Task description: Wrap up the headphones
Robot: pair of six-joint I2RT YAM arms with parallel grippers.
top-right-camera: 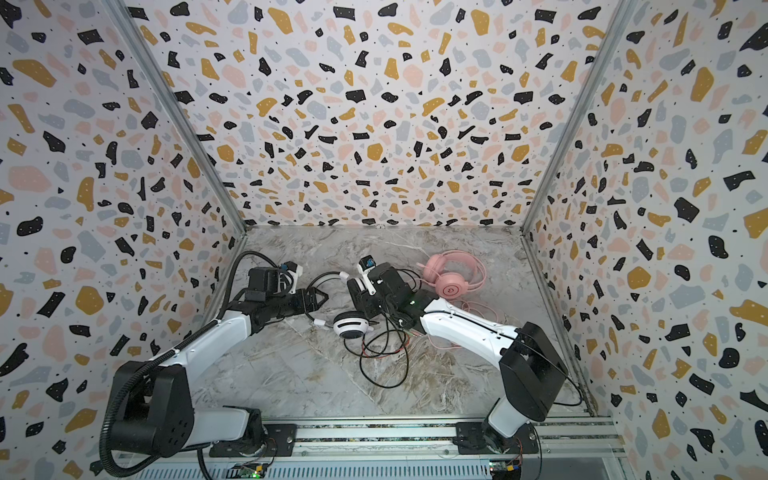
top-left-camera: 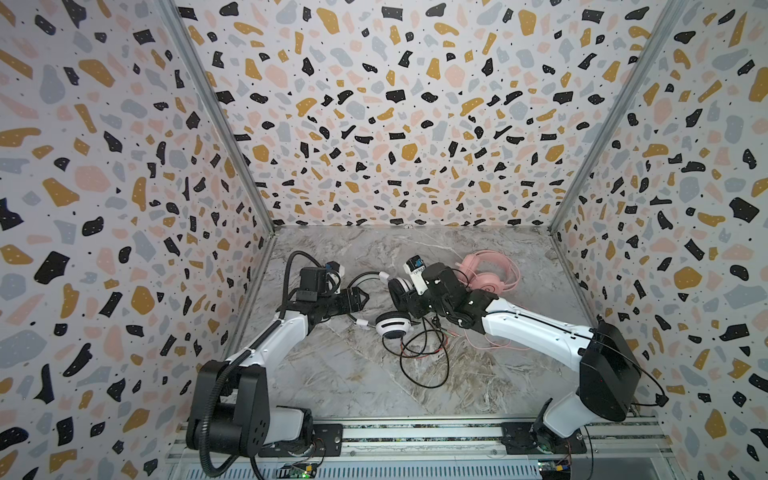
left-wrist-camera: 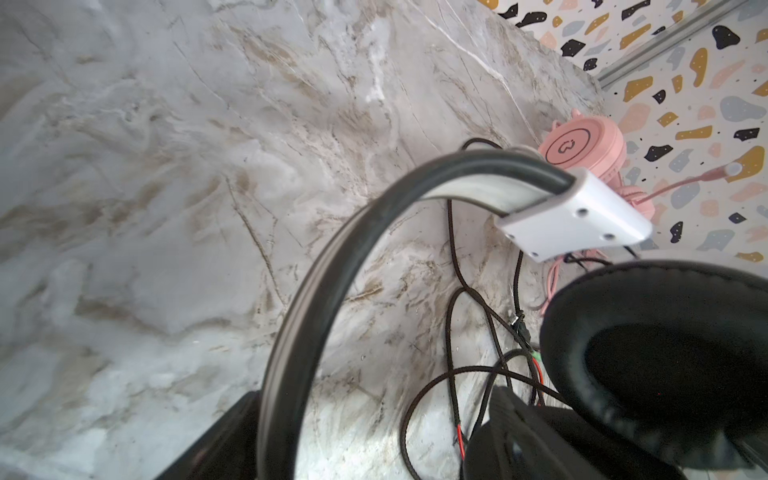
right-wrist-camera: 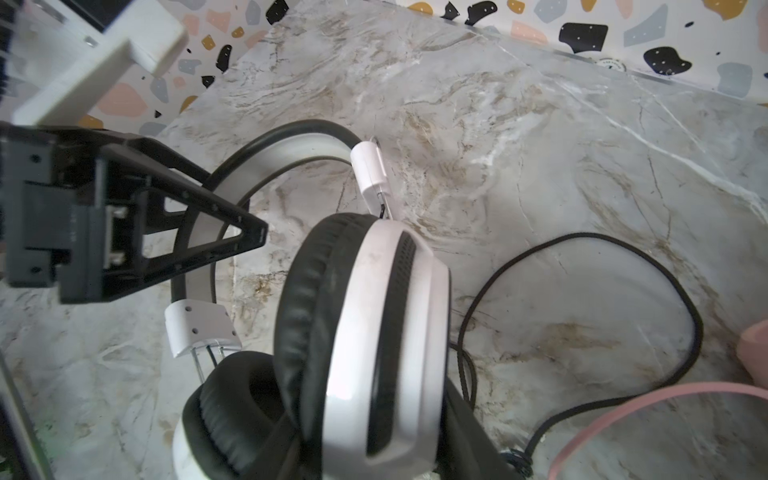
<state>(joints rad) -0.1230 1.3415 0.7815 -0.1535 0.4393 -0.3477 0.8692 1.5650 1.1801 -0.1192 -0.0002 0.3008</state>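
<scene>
The white-and-black headphones [top-left-camera: 392, 325] lie mid-table, one earcup flat on the marble in both top views [top-right-camera: 350, 325]. The other earcup [right-wrist-camera: 374, 332] is raised, and my right gripper [right-wrist-camera: 374, 461] is shut on it [top-left-camera: 402, 296]. My left gripper [top-left-camera: 365, 299] is open and straddles the headband [left-wrist-camera: 316, 291], which runs close along one finger [left-wrist-camera: 224, 449]. The thin black cable [top-left-camera: 424, 365] lies in loose loops in front. The pink headphones [top-left-camera: 487, 275] rest at the back right, behind my right arm, with their pink cable [right-wrist-camera: 623, 405] trailing forward.
Terrazzo-patterned walls [top-left-camera: 124, 208] close in the marble table [top-left-camera: 353, 382] on three sides. A metal rail [top-left-camera: 415, 434] carrying both arm bases runs along the front edge. The black and pink cables overlap under my right forearm [top-left-camera: 532, 328].
</scene>
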